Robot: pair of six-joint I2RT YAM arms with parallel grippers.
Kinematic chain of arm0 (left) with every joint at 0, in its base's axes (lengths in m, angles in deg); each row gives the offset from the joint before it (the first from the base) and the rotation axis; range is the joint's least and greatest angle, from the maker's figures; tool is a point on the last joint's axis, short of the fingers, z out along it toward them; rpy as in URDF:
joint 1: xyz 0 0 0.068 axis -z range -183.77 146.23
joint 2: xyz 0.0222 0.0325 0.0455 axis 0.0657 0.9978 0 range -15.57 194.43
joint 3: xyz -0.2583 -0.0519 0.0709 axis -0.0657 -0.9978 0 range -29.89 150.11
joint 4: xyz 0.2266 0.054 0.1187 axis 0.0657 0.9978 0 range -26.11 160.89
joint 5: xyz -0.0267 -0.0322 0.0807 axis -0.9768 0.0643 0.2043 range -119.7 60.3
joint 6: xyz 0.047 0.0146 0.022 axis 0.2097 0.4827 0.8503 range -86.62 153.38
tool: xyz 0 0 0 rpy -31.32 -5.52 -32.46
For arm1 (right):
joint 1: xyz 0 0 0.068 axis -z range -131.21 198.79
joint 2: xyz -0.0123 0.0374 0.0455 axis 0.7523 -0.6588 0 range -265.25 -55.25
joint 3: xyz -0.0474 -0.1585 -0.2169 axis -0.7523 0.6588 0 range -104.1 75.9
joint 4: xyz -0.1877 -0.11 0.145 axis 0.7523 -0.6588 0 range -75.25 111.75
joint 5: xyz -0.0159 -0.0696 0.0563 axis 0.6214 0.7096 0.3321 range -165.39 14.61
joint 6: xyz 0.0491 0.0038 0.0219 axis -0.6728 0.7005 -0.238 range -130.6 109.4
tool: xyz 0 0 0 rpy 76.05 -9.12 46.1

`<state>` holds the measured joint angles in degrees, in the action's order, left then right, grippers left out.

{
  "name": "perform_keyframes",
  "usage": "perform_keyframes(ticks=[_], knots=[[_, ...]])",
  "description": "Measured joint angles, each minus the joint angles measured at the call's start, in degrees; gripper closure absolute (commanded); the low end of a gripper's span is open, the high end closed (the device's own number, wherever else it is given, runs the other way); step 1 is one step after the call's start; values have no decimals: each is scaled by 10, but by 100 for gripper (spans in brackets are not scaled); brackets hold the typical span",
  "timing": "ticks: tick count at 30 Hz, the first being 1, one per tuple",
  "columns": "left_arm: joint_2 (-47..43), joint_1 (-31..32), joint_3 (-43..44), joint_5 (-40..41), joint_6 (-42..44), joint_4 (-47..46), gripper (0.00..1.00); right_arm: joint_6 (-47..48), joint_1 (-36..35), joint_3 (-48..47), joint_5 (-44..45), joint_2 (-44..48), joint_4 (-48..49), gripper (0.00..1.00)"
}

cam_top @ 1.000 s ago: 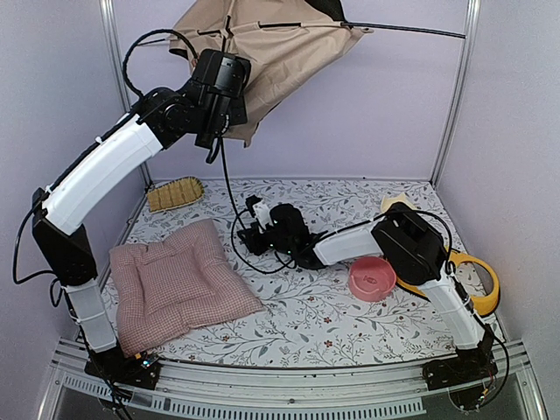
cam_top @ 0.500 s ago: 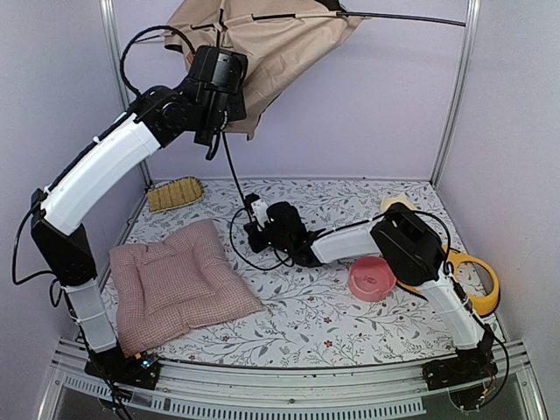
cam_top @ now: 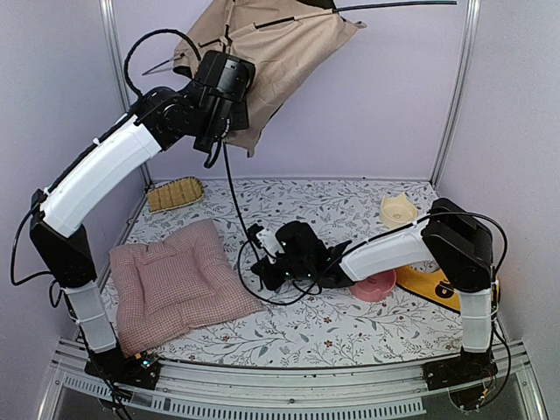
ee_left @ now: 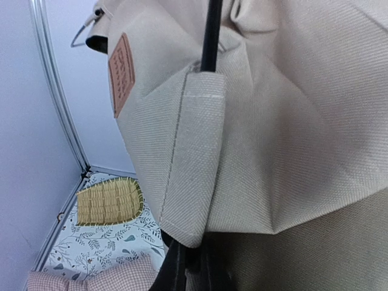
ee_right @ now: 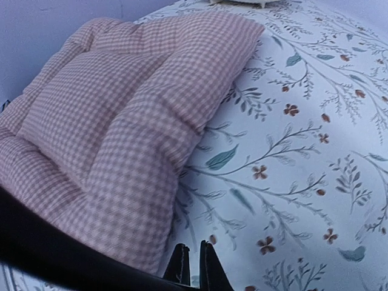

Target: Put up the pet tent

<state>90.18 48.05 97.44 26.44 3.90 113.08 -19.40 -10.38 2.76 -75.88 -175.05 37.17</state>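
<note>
The pet tent (cam_top: 280,44), beige fabric with a thin black pole (cam_top: 394,5), hangs high against the back wall. My left gripper (cam_top: 234,122) is raised to its lower edge and shut on it. In the left wrist view the fabric (ee_left: 273,121) fills the frame, with a brown label patch (ee_left: 121,73) and a black pole (ee_left: 211,36) running down to my jaws (ee_left: 194,267), which the cloth mostly hides. My right gripper (cam_top: 262,262) is low over the table, shut on a thin black pole that runs down from the tent, just right of the pink checked cushion (ee_right: 121,109).
The cushion (cam_top: 179,280) lies front left. A straw mat (cam_top: 175,192) is at the back left. A pink bowl (cam_top: 378,284), a cream bowl (cam_top: 397,210) and a yellow object (cam_top: 429,284) sit on the right. A black cable (cam_top: 232,201) hangs from the left arm.
My right gripper has shut and moved nearer, from mid-table to beside the cushion's right edge. The tent has tipped a little, its pole end rising at the right.
</note>
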Motion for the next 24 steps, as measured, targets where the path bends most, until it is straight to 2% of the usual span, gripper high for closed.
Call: perform_keyframes(ticks=[8,15,24], knots=[[-1,10,-46,-18,-61,51,100,-59,-52,89,-57,70,-25,100],[-4,12,-92,-21,-105,57,100,-110,-74,137,-90,104,-27,100],[-4,41,-101,-31,-169,101,100,-129,-105,191,-83,158,-51,100]])
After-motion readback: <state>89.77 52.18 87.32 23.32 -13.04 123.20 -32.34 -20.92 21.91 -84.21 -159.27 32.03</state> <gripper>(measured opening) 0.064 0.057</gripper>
